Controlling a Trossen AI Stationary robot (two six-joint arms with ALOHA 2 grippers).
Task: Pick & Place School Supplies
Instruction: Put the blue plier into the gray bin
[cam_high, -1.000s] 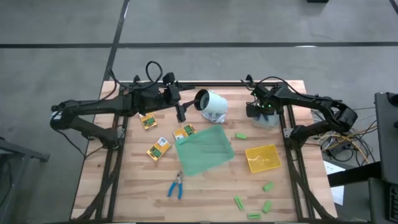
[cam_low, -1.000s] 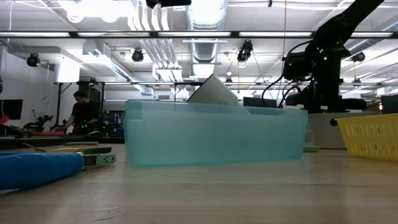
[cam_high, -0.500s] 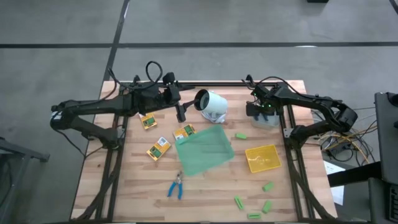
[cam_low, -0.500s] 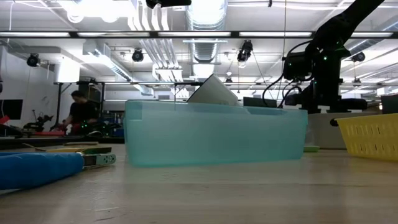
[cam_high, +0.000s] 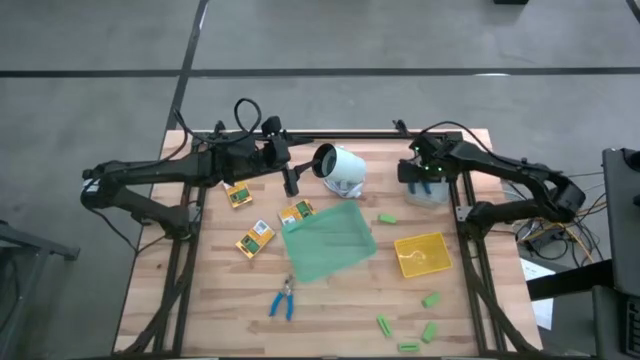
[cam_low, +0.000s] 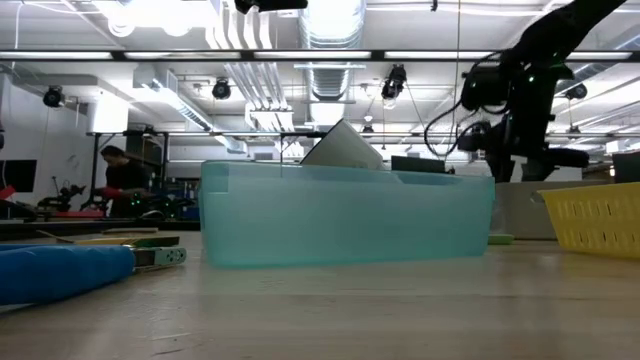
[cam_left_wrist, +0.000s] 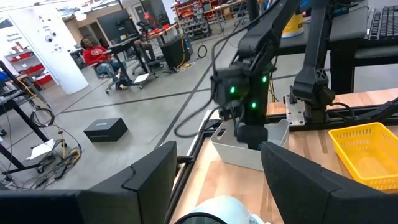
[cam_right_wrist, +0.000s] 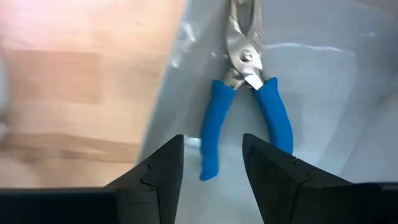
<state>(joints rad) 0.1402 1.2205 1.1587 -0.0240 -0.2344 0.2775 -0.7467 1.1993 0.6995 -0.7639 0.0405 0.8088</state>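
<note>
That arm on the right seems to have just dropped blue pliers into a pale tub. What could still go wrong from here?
The right end effector hangs open, low over the blue-handled pliers lying in the pale grey plastic bin; lifting carelessly could clip the bin's wall.

The other blue-handled pliers lie close to the translucent green tray, so reaching for them might nudge that tray.

The small light-green blocks lie scattered near the table's edge and could get knocked off.

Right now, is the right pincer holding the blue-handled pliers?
No. In the right wrist view the blue-handled pliers lie inside the pale bin, apart from the open right pincer.
</note>
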